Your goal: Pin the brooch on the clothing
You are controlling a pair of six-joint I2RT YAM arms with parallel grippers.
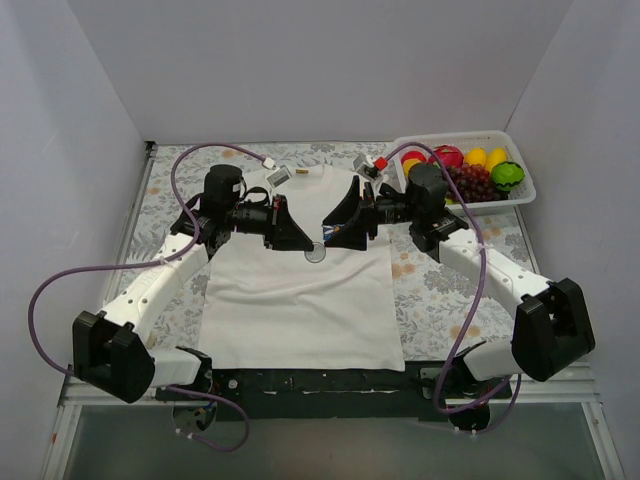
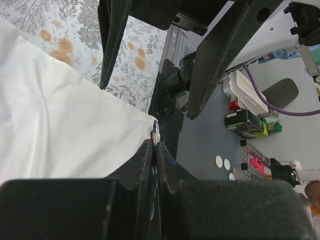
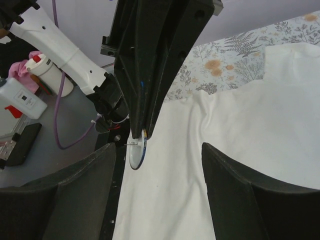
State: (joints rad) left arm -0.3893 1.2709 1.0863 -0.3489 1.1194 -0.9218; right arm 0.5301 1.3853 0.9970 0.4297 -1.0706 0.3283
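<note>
The white T-shirt (image 1: 300,310) lies flat on the table between both arms; it also shows in the left wrist view (image 2: 60,125) and the right wrist view (image 3: 240,125). My left gripper (image 1: 308,244) is shut on the brooch (image 1: 316,252) and holds it over the shirt's chest. In the right wrist view the brooch (image 3: 136,150) hangs edge-on from the left gripper (image 3: 142,131), with a pale back, a dark blue rim and its pin sticking out. Only its thin edge (image 2: 155,131) shows between the left gripper (image 2: 155,145). My right gripper (image 1: 336,238) is open and empty (image 3: 159,150), facing the brooch.
A white basket (image 1: 455,137) of toy fruit stands at the back right. The floral tablecloth (image 1: 440,290) surrounds the shirt. White walls close in the left, back and right. The table's front edge is just below the shirt's hem.
</note>
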